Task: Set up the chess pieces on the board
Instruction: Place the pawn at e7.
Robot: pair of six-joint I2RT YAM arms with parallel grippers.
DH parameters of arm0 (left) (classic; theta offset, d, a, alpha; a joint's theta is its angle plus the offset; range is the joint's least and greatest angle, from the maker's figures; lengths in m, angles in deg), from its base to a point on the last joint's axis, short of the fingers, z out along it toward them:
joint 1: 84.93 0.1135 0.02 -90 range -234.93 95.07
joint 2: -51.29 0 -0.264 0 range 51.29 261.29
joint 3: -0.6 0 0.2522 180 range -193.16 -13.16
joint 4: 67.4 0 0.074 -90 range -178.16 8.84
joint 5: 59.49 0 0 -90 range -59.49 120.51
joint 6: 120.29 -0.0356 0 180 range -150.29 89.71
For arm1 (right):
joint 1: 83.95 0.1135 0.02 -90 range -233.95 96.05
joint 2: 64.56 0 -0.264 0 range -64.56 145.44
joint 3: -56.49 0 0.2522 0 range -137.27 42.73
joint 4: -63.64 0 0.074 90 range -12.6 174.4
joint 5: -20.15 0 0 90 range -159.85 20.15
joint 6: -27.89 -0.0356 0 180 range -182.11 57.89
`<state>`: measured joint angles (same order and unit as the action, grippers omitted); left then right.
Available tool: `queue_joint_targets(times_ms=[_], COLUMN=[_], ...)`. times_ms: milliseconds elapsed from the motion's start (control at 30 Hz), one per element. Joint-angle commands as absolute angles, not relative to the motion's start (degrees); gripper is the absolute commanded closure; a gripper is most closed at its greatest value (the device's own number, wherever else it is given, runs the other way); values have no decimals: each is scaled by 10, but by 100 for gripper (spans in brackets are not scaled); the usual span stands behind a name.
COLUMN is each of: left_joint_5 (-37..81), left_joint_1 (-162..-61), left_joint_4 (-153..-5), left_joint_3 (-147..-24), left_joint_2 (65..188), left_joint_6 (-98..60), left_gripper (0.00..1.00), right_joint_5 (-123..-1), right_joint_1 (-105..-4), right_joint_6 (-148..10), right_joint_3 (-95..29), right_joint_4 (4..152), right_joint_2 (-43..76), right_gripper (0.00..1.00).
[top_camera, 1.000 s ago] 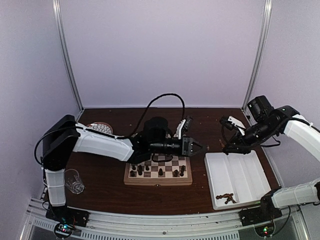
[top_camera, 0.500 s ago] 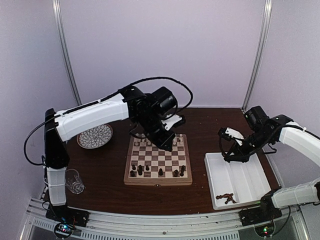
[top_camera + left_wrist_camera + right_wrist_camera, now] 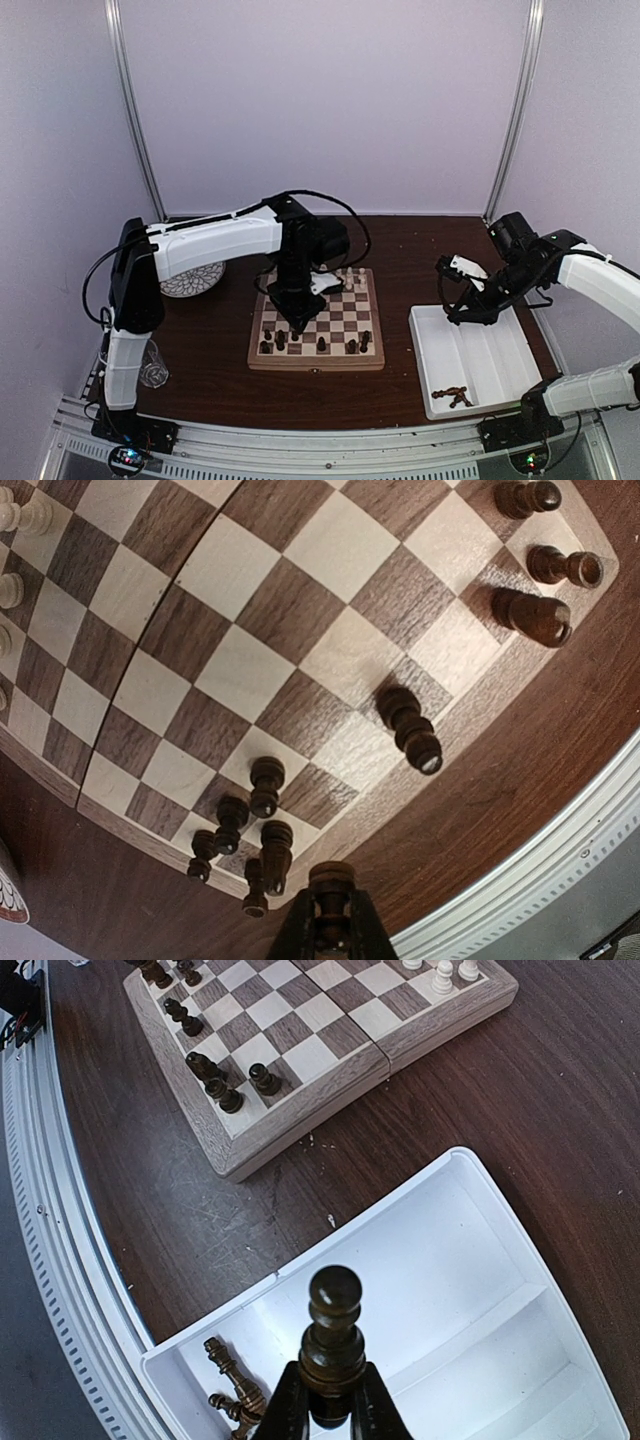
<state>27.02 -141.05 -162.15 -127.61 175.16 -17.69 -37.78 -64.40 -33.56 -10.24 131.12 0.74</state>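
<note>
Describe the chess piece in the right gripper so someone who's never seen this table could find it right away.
Find the white divided tray right of the chessboard. Above its far end, the right gripper pinches a dark brown piece with a round knob on top, upright. The other dark pieces there lie loose in the tray's near corner.

no text or labels can be read anywhere

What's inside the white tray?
A few dark chess pieces lie in the tray's near corner. The right gripper, holding another piece, hides part of the tray.
</note>
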Motion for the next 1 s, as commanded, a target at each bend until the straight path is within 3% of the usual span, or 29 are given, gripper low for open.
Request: queue_joint_targets(times_ms=[0, 967], left_joint_5=[257, 255], left_joint_1=[-1402, -1390], left_joint_4=[-1596, -1547], left_joint_3=[-1265, -1284], left_joint_2=[1764, 1830], left_joint_6=[-186, -173], left_gripper=[93, 91], right_joint_5=[-383, -384], right_joint_1=[-647, -649], right_joint_6=[-333, -331], right_joint_3=[-97, -96], right_joint_4=[1302, 1303], right_joint_2=[5, 9], right_gripper=[97, 97])
